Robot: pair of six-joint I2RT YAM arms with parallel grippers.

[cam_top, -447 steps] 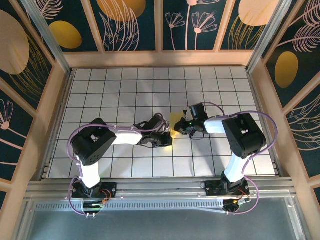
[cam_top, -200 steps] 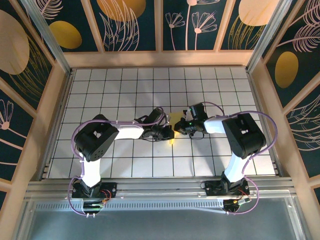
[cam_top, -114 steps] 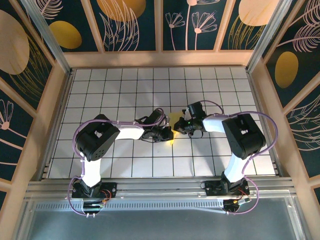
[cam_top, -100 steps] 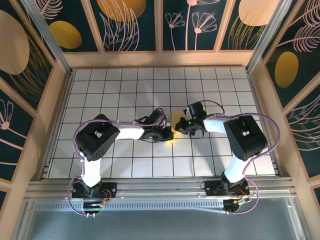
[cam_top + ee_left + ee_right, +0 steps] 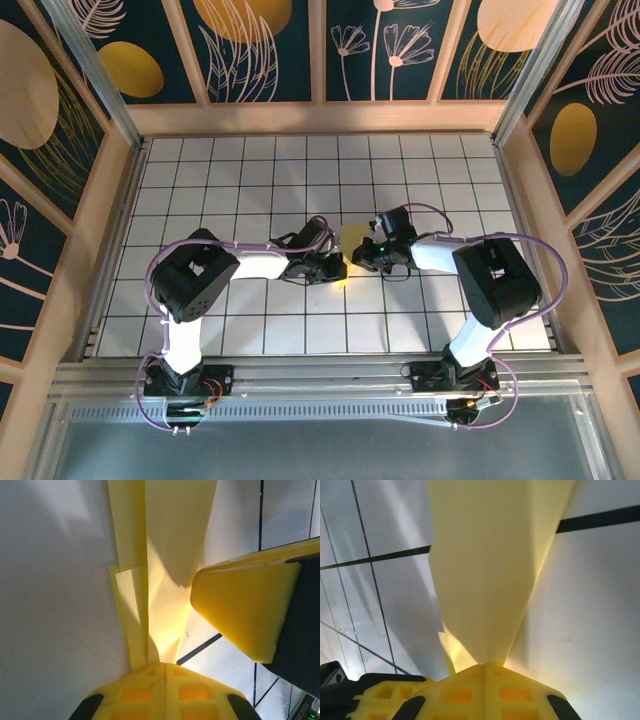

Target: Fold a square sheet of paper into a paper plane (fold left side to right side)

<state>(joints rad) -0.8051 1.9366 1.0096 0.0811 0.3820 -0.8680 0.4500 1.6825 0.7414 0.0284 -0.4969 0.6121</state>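
The yellow paper [image 5: 352, 238], folded into a narrow tapering shape with layered flaps, lies at the middle of the tiled table between my two grippers. My left gripper [image 5: 340, 268] meets it from the left and my right gripper [image 5: 360, 254] from the right, tips almost touching. In the left wrist view the folded paper [image 5: 170, 555] narrows down into my shut left gripper [image 5: 164, 664], with the right gripper's yellow finger [image 5: 245, 610] close beside it. In the right wrist view the paper [image 5: 490, 570] tapers into my shut right gripper [image 5: 485, 664]. The left gripper's fingers [image 5: 380, 700] show at the lower left.
The white grid-tiled table [image 5: 250, 180] is fenced by wooden rails and dark panels painted with golden ovals [image 5: 130, 68]. Both arm bases [image 5: 185, 380] sit at the near edge. Open tiles lie all round the grippers.
The left gripper moved a little farther from the near edge, then held still. The right arm's elbow swung slightly to the right. Both grippers stayed shut at the paper.
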